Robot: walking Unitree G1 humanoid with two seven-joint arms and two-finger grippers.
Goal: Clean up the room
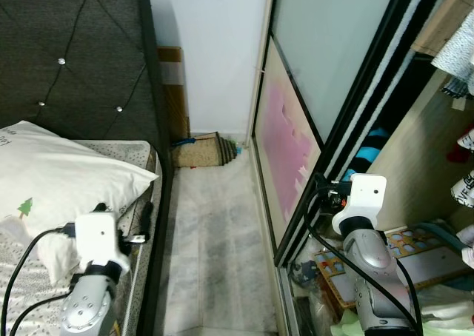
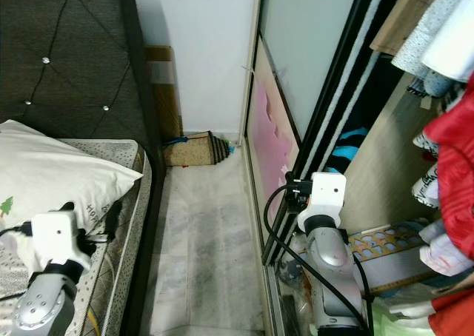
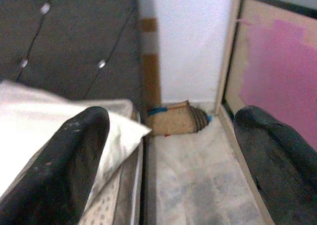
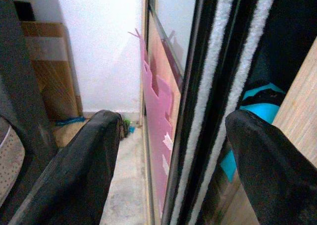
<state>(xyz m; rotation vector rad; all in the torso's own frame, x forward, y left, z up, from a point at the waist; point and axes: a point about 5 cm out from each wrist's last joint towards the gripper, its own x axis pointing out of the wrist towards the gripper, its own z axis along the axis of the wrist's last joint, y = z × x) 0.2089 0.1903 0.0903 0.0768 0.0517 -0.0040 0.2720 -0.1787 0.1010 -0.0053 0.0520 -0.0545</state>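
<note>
Left gripper (image 3: 168, 155) held wide open above the bed's edge, fingers (image 3: 64, 170) spread, nothing between them. Right gripper (image 4: 168, 160) likewise parted and empty, raised before the black frame of the sliding wardrobe door (image 1: 311, 99). Dark tufted headboard (image 1: 74, 55) rose at left; bed (image 1: 144, 166) below it, carrying a white pillow (image 1: 59, 180). Narrow strip of pale floor (image 1: 215, 247) ran between bed and wardrobe. Lay at the far end of that strip, against the white wall: a woven basket (image 1: 207, 151), tipped on its side. Sat low inside the wardrobe: a board with round holes (image 1: 415, 251).
</note>
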